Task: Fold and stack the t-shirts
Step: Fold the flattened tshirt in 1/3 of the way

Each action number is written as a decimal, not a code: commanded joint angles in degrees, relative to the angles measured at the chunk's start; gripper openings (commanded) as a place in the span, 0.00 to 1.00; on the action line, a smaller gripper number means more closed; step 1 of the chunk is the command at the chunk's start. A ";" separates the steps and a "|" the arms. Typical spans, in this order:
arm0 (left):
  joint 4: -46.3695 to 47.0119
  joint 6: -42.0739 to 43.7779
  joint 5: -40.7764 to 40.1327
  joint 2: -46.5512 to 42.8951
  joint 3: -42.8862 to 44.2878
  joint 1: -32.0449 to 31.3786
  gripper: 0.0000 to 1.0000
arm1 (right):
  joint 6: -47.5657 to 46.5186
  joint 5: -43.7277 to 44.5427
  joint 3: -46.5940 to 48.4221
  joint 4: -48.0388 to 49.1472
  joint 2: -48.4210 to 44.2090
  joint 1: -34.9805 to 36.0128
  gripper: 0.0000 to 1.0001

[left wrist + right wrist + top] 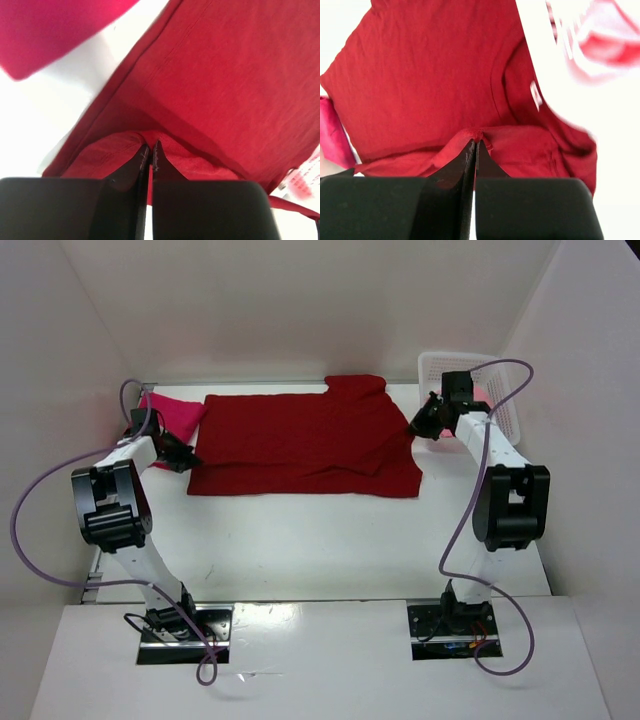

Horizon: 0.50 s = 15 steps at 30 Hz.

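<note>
**A:** Crimson t-shirt (300, 435): where is it, and how does it lie?

**B:** Spread flat on the white table (300, 550), toward the far side. Long axis runs left to right, across the front of both arms. Near edge roughly straight, a sleeve juts out at the far right, and there are some creases in the right half.

**A:** Who has hold of it?

**B:** Both. Left gripper (183, 454) sits at the shirt's left edge, jaws pressed together on a small ridge of red cloth — its wrist view shows the fabric puckered at the tips. Right gripper (424, 426) is at the right edge, likewise closed tight with a fold nipped between the tips.

**A:** So the cloth lies inboard of each pincer?

**B:** Yes. From the left one it stretches away rightward, from the right one leftward. They hold opposite ends of the long axis, and neither is clearly nearer the middle.

**A:** Judgement for the fold?

**B:** The held ends likely have to travel together over that axis. If one lags, I'd expect the cloth to skew.

**A:** Neighbours?

**B:** Magenta t-shirt (172, 412) is just beyond the left gripper, with a strip of table showing between it and the crimson one. The basket (505, 410) is just behind the right gripper — pink t-shirt (480, 392) inside it.
</note>
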 commanded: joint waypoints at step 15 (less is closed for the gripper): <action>7.51 -3.97 -3.46 -7.50 0.19 -0.59 0.42 | -1.07 -1.04 5.88 4.43 0.15 -0.67 0.32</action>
